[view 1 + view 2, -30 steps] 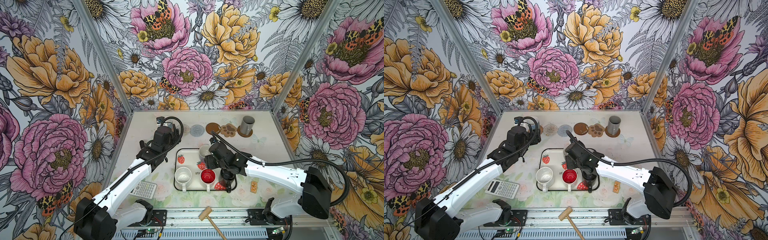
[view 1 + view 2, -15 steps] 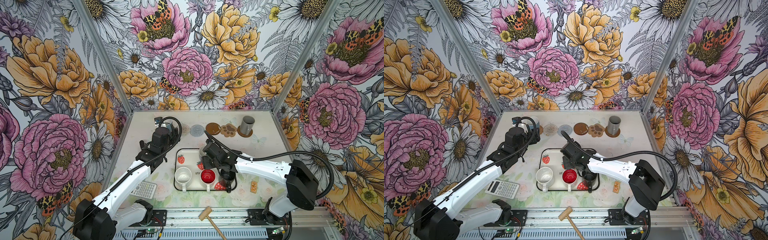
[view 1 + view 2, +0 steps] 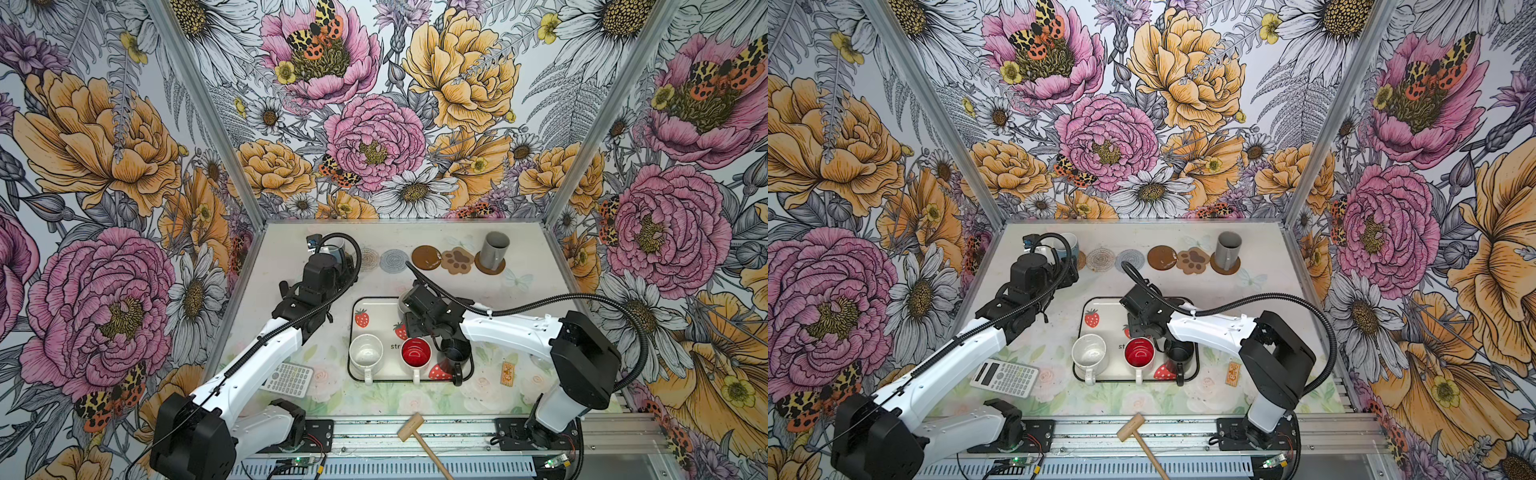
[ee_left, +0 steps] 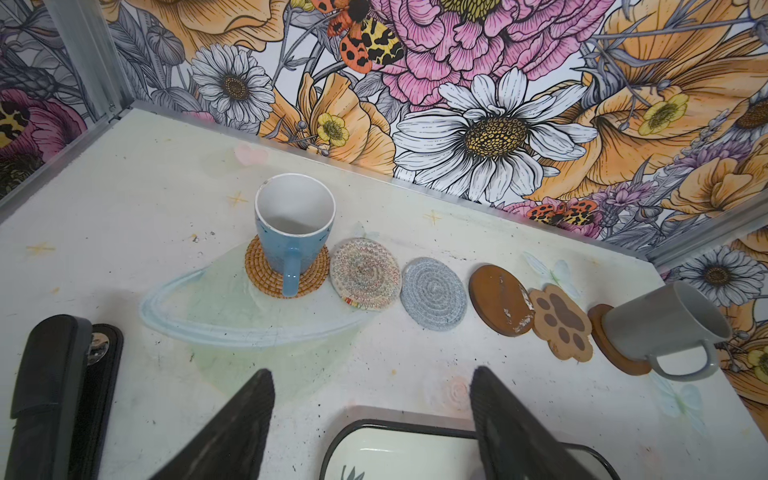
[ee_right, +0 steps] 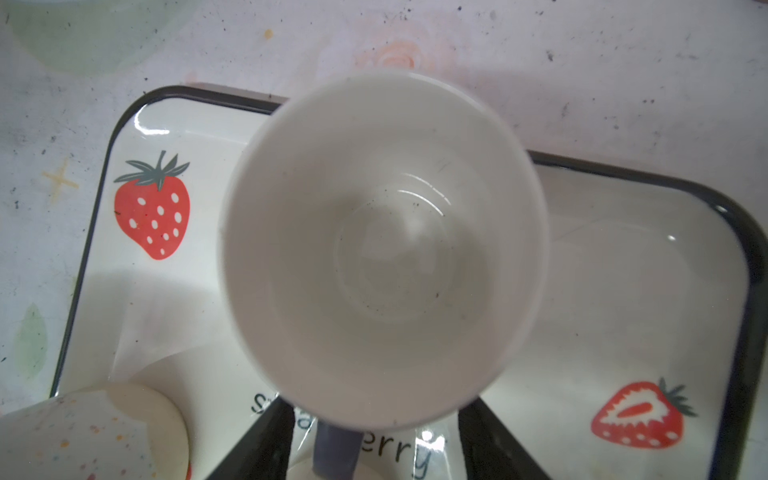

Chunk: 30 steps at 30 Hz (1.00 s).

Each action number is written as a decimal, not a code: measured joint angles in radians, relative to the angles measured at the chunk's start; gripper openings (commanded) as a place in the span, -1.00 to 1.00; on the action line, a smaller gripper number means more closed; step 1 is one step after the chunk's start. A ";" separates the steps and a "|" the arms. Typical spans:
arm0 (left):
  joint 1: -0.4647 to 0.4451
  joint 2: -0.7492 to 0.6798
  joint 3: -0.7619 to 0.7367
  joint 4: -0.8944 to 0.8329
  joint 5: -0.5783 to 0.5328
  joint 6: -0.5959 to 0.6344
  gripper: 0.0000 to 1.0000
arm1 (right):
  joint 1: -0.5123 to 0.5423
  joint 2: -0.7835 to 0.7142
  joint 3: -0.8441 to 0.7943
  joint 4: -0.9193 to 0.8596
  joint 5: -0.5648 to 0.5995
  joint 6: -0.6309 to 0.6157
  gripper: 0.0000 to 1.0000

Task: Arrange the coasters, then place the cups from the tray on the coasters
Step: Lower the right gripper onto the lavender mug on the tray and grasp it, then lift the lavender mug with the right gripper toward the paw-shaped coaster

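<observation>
Wooden mallet lay on the front rail, with the grey calculator behind it on the left. The tray sat mid-table, its near row left to right in both top views being white cup, red-inside cup and black cup, all upright. Lavender cup was at the tray's far side. Right gripper was spread, fingers either side of the cup's handle, not pinching it. Left gripper hung spread and empty beyond the tray. Along the back ran six coasters in a line: tan woven coaster under light blue cup, beige coaster, grey-blue coaster, brown disc, paw coaster, second brown disc under grey cup
</observation>
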 measured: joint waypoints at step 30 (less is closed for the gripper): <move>0.021 0.024 -0.002 0.004 0.030 0.000 0.51 | -0.018 0.061 0.031 -0.012 0.000 -0.018 -1.00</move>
